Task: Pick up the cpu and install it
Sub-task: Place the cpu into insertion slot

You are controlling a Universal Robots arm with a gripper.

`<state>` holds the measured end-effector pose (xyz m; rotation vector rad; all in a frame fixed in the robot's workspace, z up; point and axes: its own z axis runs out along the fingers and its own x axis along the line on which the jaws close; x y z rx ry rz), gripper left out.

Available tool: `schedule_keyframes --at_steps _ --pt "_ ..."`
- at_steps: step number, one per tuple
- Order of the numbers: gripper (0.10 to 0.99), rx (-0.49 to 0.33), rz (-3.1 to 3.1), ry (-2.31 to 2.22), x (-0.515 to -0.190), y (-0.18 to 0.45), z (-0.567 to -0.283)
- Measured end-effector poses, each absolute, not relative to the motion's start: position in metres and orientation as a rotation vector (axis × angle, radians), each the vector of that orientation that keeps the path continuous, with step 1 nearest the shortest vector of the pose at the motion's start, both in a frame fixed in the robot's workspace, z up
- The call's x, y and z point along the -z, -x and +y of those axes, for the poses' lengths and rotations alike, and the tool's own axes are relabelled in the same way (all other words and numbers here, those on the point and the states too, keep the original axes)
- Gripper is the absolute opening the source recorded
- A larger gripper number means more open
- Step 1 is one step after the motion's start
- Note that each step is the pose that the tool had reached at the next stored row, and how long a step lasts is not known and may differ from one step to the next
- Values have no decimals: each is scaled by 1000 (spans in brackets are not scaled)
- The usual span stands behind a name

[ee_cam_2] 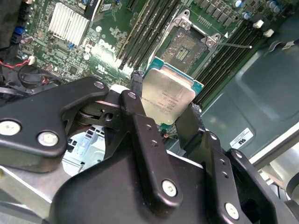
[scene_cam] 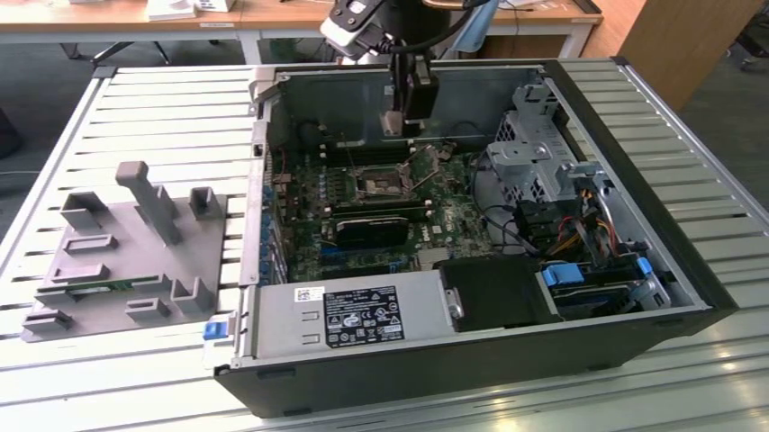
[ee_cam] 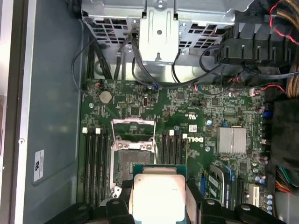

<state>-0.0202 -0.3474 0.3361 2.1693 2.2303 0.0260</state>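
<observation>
The cpu [ee_cam_2: 169, 95] is being clamped by two edges in the gripper [ee_cam_2: 166, 99], jaws closed onto it, above the open socket [ee_cam_2: 187, 46], whose pins are probably being endangered by any tilt or offset.

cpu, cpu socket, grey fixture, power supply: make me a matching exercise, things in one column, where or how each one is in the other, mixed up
Things
1. cpu
2. cpu socket
3. grey fixture
4. power supply

Place or state
A. open and bare on the motherboard
B. on the slatted table, at the exterior view's left of the computer case
C. clamped in the claw, above the motherboard
D. inside the computer case, along its near edge in the exterior view

Pairs: 1-C, 2-A, 3-B, 4-D
</observation>
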Motion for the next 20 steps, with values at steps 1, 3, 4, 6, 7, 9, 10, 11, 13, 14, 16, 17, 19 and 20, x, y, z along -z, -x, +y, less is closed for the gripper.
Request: schedule_keyframes --at_steps 1,3,4,6,7,9,10,11,13,14,16,17,19,20 --pt "533 -27 2235 -2165 -335 21 -347" --pt "533 -28 2241 -2160 -331 22 -346" --pt "533 -28 2242 -2160 -330 23 -346" --pt "533 -30 2243 -2160 -328 23 -346" --pt "533 -35 2245 -2162 -326 23 -346" --pt "533 -40 2247 -2165 -323 23 -346" --pt "533 -41 2247 -2165 -321 24 -346" --pt "533 -41 2247 -2165 -319 24 -346" --pt "533 -41 2247 -2165 -315 24 -346" --pt "533 -41 2247 -2165 -314 24 -346" --pt "533 -41 2247 -2165 -311 24 -346" --pt "533 -41 2247 -2165 -309 24 -346" --pt "533 -41 2247 -2165 -306 24 -346" --pt "533 -41 2247 -2165 -305 24 -346"
